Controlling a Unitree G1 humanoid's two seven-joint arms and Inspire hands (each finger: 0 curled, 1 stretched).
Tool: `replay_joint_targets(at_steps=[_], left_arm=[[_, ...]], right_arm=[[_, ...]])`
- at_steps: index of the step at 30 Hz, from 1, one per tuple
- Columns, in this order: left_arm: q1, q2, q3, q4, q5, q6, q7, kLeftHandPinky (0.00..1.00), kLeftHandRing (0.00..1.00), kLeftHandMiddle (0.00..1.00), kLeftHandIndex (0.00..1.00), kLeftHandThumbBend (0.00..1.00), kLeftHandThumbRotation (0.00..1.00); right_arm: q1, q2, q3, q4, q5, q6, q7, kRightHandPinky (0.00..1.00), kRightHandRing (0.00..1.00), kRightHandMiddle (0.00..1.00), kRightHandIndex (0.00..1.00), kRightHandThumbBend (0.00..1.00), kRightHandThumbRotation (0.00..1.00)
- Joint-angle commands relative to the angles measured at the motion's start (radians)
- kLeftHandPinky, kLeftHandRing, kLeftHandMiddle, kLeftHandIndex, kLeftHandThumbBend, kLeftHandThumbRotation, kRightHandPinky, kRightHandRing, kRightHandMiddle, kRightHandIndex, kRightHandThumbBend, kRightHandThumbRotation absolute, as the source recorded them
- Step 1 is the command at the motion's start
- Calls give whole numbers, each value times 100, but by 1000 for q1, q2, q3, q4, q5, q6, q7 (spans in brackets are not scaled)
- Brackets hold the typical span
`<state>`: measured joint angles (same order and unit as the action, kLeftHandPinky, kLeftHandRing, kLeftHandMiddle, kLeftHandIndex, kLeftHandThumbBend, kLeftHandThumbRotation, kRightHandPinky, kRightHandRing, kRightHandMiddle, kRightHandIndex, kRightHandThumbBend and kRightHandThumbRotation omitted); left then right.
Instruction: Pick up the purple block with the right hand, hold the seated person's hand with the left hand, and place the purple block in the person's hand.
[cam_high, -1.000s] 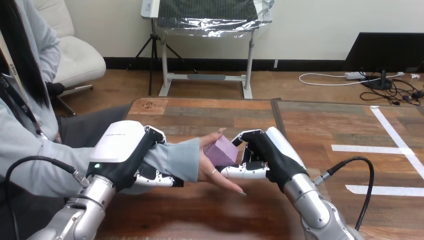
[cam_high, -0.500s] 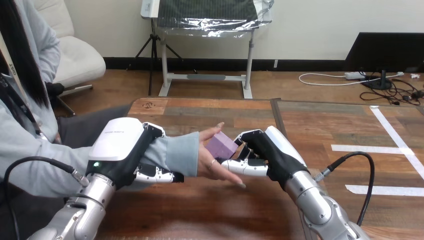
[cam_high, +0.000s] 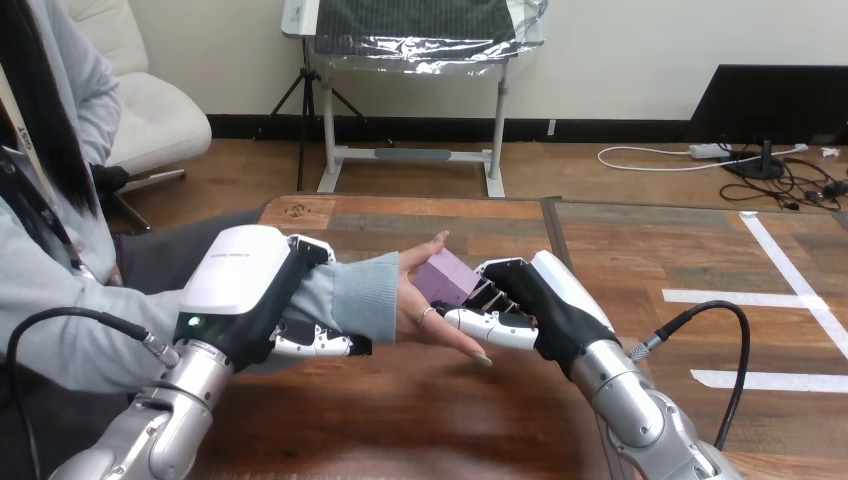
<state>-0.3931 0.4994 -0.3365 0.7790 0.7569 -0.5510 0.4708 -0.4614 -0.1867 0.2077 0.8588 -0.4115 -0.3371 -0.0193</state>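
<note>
Wooden table (cam_high: 400, 420), toward its left edge: the purple block (cam_high: 446, 277) lies in the person's hand (cam_high: 412, 297), raised above the boards. The right hand (cam_high: 530, 300) curls its fingers against the block. The left hand (cam_high: 245, 285) is closed around the person's wrist (cam_high: 350, 300).

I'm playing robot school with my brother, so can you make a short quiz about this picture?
1. True or false: the purple block sits in the left hand.
2. What is the left hand wrapped round? A the person's wrist; B the block; C nothing.
3. Which robot hand is next to the block resting against the person's hand?
Key: 1 false; 2 A; 3 the right hand.
</note>
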Motion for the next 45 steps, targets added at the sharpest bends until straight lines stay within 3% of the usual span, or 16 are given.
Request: replay_joint_targets(at_steps=[1, 25, 36, 45], left_arm=[[-82, 2, -1, -33, -4, -42, 22, 32, 33, 36, 38, 91, 36], [-69, 34, -1, 20, -5, -125, 55, 34, 34, 37, 38, 92, 37], [-61, 48, -7, 36, 12, -153, 94, 36, 34, 37, 39, 92, 39], [-48, 57, -6, 45, 12, -177, 120, 38, 36, 39, 42, 92, 37]], right_arm=[[-94, -13, 1, -46, 7, 3, 10, 47, 51, 55, 56, 76, 64], [-118, -38, 9, -24, -6, -2, 35, 47, 52, 56, 57, 77, 71], [-126, -44, 11, -28, -17, 14, 48, 53, 57, 60, 62, 86, 82], [-136, -52, 3, -20, -3, -9, 60, 60, 64, 68, 71, 96, 91]])
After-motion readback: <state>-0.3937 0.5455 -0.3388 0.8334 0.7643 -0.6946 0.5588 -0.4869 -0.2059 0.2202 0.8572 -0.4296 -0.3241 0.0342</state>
